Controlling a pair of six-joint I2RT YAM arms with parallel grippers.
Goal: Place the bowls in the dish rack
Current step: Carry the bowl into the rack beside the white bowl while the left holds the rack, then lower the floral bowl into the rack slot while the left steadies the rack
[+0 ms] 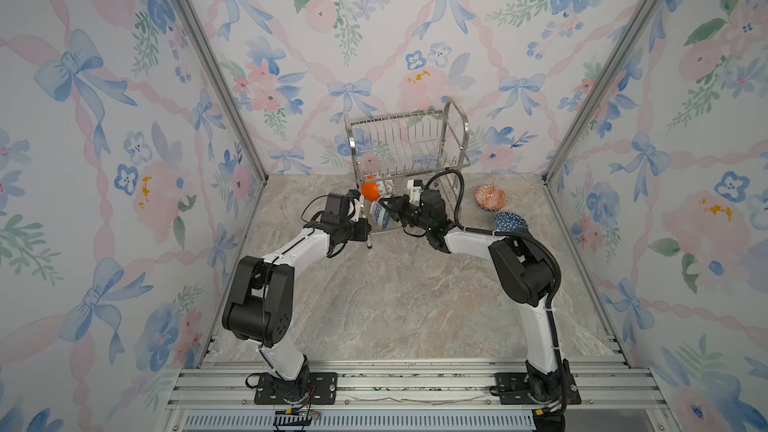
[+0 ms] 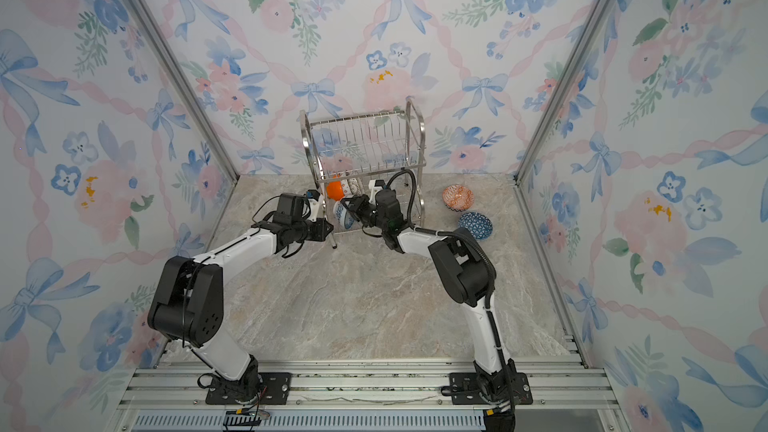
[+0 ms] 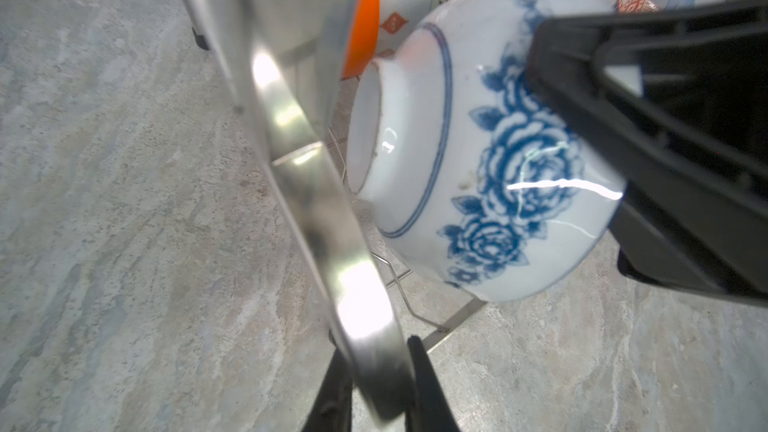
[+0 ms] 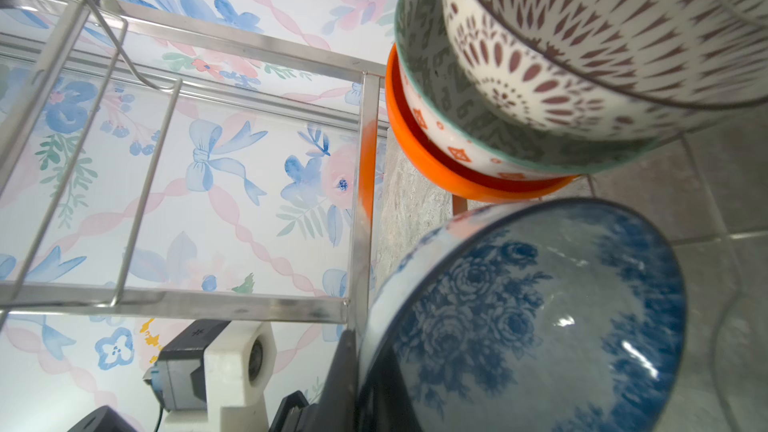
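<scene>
**While one arm pins the rack, a slick bowl hangs by its rim**

Because the right end effector is closed on nothing more than the thin rim of the floral bowl, the likeliest trouble is a slip. The glaze is glossy, the pinch is narrow, and the bowl's weight hangs off to one side of it. The bowl sits low at the front left corner of the dish rack, over the lower shelf; whether it touches the wires I cannot tell. Letting go before the rim drops between two wires would probably let it roll out onto the counter. Its foot is near the steel side frame, so a push further that way could knock it. Beside it the orange bowl, green-and-white bowl and lattice bowl stand nested on edge, and a nudge might tip them. The left end effector is clamped on that side frame; if it slid, the rack could shift.

The floral bowl lies on its side, foot toward the side frame, mouth toward the right wrist, rim near upright. It is wider than deep, so its longer span runs across the rim. The red-patterned bowl and dark-blue bowl wait on the counter, right of the rack.
</scene>
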